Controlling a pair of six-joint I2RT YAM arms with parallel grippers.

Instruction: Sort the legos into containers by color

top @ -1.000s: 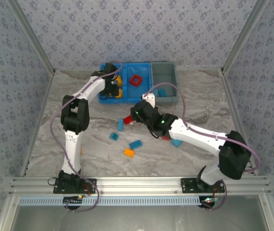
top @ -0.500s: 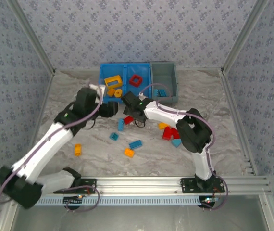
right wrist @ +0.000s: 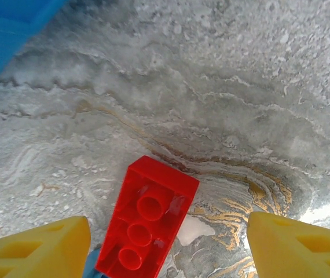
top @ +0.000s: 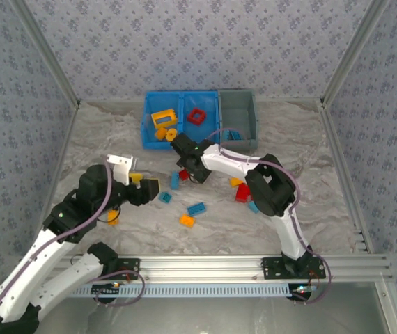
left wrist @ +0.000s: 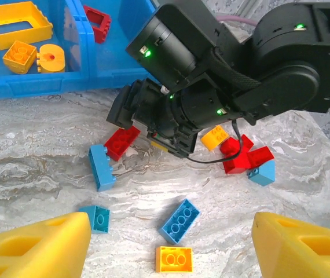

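The containers stand at the back: two blue bins point(top: 162, 132) point(top: 200, 129) and a grey one point(top: 238, 111). The left bin holds a yellow frame point(left wrist: 14, 23), an orange brick point(left wrist: 19, 56) and a round orange piece point(left wrist: 50, 58). A red frame point(left wrist: 98, 22) lies in the middle bin. My right gripper point(right wrist: 168, 243) is open low over an upturned red brick point(right wrist: 147, 217), its fingers apart on either side. My left gripper point(left wrist: 171, 249) is open high to the left of a blue brick point(left wrist: 179, 220) and an orange brick point(left wrist: 173, 259), holding nothing.
Loose legos lie mid-table: a blue brick point(left wrist: 101, 167), a small teal one point(left wrist: 97, 218), a red cluster point(left wrist: 243, 156) with an orange brick point(left wrist: 215, 137) and a blue piece point(left wrist: 263, 172). Another orange brick point(top: 113, 217) lies beside the left arm. The right arm point(left wrist: 228, 87) reaches across above the red brick.
My left arm has drawn back from the left blue bin to the near left of the table, and its jaws have opened. My right gripper has shifted left and settled over the red brick.
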